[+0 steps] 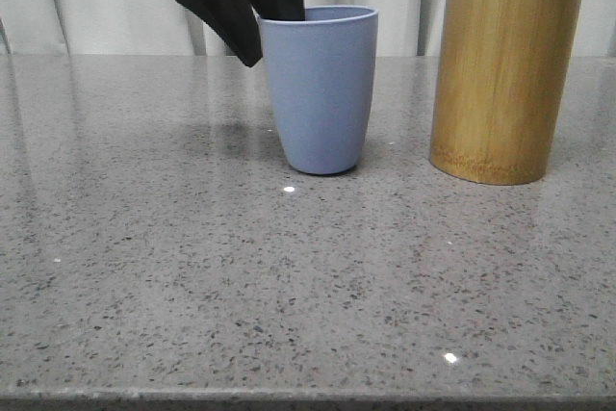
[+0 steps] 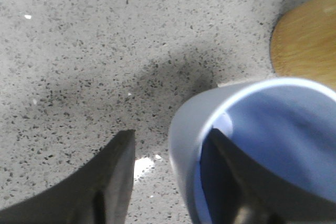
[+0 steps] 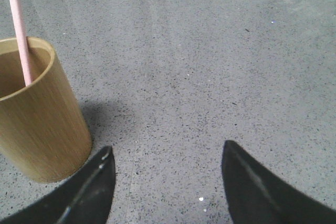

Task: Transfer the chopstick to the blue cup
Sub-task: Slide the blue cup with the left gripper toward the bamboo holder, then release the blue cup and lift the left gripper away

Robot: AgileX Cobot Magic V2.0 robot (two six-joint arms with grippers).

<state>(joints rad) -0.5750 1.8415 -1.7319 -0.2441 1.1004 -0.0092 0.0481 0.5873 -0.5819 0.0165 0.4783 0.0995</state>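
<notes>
On the table [image 1: 192,286] before you, the left gripper [image 2: 168,171] stands open astride the blue cup's [image 1: 322,93] rim, one finger inside; closing or lifting crookedly could tip it. Your right gripper [image 3: 165,182] gapes empty beside the bamboo cup [image 3: 39,129]. Farther back, that cup holds the chopstick [image 3: 18,30]; the blue one looks empty.

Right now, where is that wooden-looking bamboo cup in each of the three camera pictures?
Front view: the bamboo cup stands at the right, beside the blue cup.
Left wrist view: just its edge, in the corner past the blue cup's rim.
Right wrist view: at the left, holding the pink chopstick.
Shared landmark: the speckled grey table.
</notes>
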